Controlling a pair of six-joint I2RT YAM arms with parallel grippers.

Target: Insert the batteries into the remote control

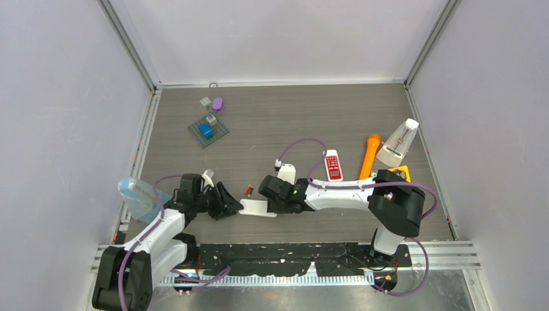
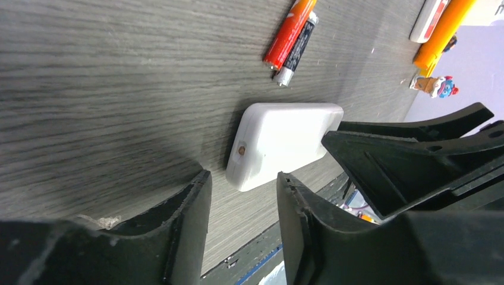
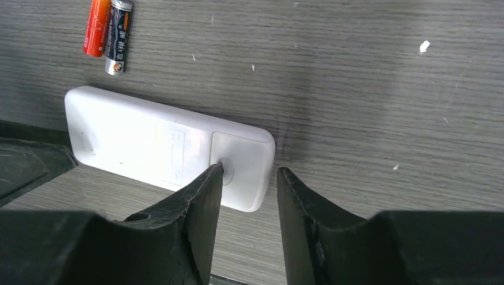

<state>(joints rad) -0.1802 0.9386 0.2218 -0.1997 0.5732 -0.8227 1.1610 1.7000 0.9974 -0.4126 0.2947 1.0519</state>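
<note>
A white remote control (image 1: 258, 207) lies face down on the grey table between my two grippers. Two batteries (image 1: 248, 190), one red-orange (image 2: 289, 32) and one dark with silver ends (image 3: 119, 37), lie side by side just beyond it. My left gripper (image 2: 243, 184) is open, its tips just short of the remote's (image 2: 285, 142) end with the small round lens, nothing between them. My right gripper (image 3: 249, 172) is open over the other end. Its left fingertip (image 3: 215, 172) rests on the round dimple of the battery cover (image 3: 241, 160). The cover is in place.
A second white remote with red buttons (image 1: 333, 165), an orange cylinder (image 1: 369, 155) and a white cone-shaped object (image 1: 399, 144) lie at the right. The white part behind my right gripper is its camera mount. A grey plate with bricks (image 1: 208, 131) is back left, a clear bottle (image 1: 138, 197) by the left arm.
</note>
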